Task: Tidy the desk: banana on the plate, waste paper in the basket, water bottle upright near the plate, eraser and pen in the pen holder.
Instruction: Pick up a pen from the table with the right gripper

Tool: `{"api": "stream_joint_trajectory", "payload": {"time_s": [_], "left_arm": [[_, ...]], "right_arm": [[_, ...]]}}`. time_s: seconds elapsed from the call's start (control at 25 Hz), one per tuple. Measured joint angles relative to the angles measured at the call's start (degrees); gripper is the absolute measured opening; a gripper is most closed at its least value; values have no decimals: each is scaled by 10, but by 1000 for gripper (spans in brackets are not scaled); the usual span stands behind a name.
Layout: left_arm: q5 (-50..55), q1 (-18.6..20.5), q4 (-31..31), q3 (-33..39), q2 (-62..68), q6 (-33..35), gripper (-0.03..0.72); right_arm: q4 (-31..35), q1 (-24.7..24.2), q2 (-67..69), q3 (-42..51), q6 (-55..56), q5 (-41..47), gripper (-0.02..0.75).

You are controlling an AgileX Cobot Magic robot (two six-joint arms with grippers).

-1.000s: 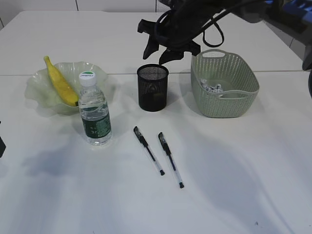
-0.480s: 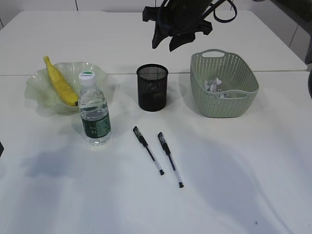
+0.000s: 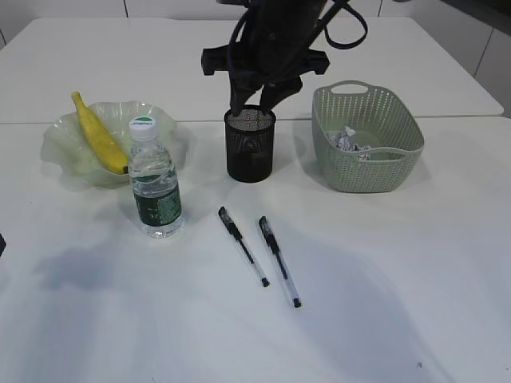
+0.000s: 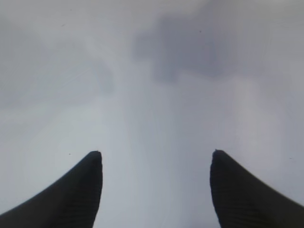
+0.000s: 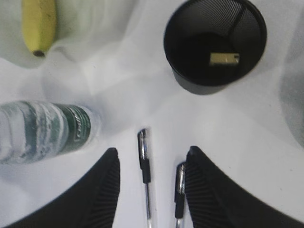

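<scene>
A yellow banana (image 3: 97, 134) lies on the pale green plate (image 3: 57, 130). The water bottle (image 3: 156, 182) stands upright beside the plate. Crumpled waste paper (image 3: 349, 140) sits in the green basket (image 3: 403, 121). The black mesh pen holder (image 3: 250, 145) holds a tan eraser (image 5: 224, 58). Two black pens (image 3: 243, 246) (image 3: 279, 260) lie on the table in front of it. My right gripper (image 3: 254, 99) hangs open and empty just above the holder's rim. In its wrist view (image 5: 152, 151) the pens (image 5: 145, 164) (image 5: 179, 190) show far below, between its jaws. My left gripper (image 4: 156, 152) is open and empty over bare table.
The white table (image 3: 383, 263) stretches around the pens. The right wrist view also shows the bottle (image 5: 47, 130), the banana (image 5: 39, 23) and the pen holder (image 5: 214, 45). The right arm's cable loops above the basket.
My right gripper rose from above the holder, then moved left and down to just above the pen holder. The objects on the table have not moved.
</scene>
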Motion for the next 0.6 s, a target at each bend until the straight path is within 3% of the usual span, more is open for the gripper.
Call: {"api": "stream_joint_trajectory", "payload": {"time_s": [0.6], "left_arm": [[2,0,0,0,0,0,489]], "right_arm": [[-25,-1,-117,296,-29,-3,336]]}}
